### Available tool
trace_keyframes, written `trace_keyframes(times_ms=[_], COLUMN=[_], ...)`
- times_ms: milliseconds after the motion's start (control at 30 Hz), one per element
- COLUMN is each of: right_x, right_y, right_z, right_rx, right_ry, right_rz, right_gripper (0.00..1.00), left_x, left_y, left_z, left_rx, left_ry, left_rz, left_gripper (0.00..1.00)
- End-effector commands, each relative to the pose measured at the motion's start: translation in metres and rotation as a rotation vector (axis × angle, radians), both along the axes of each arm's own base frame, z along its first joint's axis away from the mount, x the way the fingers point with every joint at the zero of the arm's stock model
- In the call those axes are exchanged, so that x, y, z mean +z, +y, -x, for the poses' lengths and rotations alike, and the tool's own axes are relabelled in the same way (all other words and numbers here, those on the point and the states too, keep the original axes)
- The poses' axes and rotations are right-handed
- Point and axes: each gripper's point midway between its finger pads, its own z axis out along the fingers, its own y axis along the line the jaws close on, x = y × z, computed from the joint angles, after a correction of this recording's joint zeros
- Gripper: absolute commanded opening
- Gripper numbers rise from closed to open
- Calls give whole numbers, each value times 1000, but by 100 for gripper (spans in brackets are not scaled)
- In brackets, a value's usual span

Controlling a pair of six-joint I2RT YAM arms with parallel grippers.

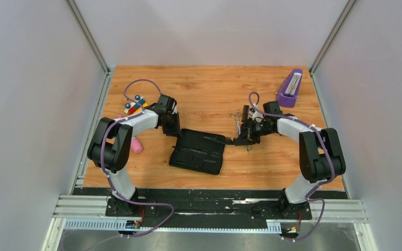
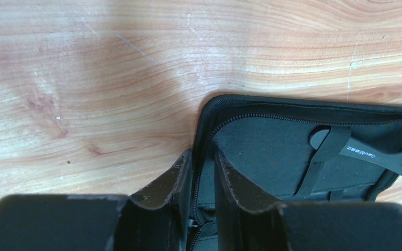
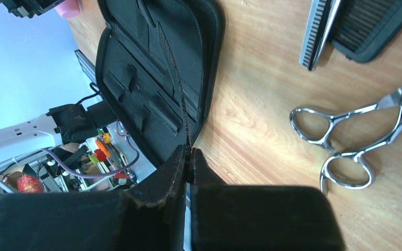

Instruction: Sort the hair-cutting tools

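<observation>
The black zip case [image 1: 198, 151] lies open at the table's middle. My left gripper [image 1: 176, 130] is shut on its far left rim; in the left wrist view the fingers [image 2: 203, 154] straddle the zipper edge [image 2: 251, 104]. A black comb with a handle [image 2: 369, 155] sits under a strap inside the case. My right gripper [image 1: 237, 140] is shut on this comb. Silver scissors [image 3: 345, 141] lie on the wood beside it. A straight black comb [image 3: 369, 21] and a toothed silver blade [image 3: 316, 31] lie further off. Scissors [image 1: 235, 116] also show in the top view.
A purple wedge-shaped object [image 1: 291, 89] stands at the back right. A pink tube [image 1: 135, 144] and small coloured toys [image 1: 135, 104] lie by the left arm. Grey walls close in the left and right sides.
</observation>
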Motion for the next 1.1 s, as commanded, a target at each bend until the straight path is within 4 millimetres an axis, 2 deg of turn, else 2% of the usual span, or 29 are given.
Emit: trace_keyframes(times_ms=[0, 533, 1067], right_x=[0, -21, -48], right_y=[8, 61, 60], right_z=[-19, -28, -53], right_rx=[16, 156, 108], right_ry=[-38, -11, -23], right_rz=[26, 39, 161], right_gripper=[1, 5, 11], left_x=[-12, -18, -17], left_y=[-5, -6, 0], left_z=[15, 25, 25], left_rx=[-21, -18, -20], left_ry=[39, 47, 32], left_rz=[23, 27, -8], left_gripper=[28, 13, 10])
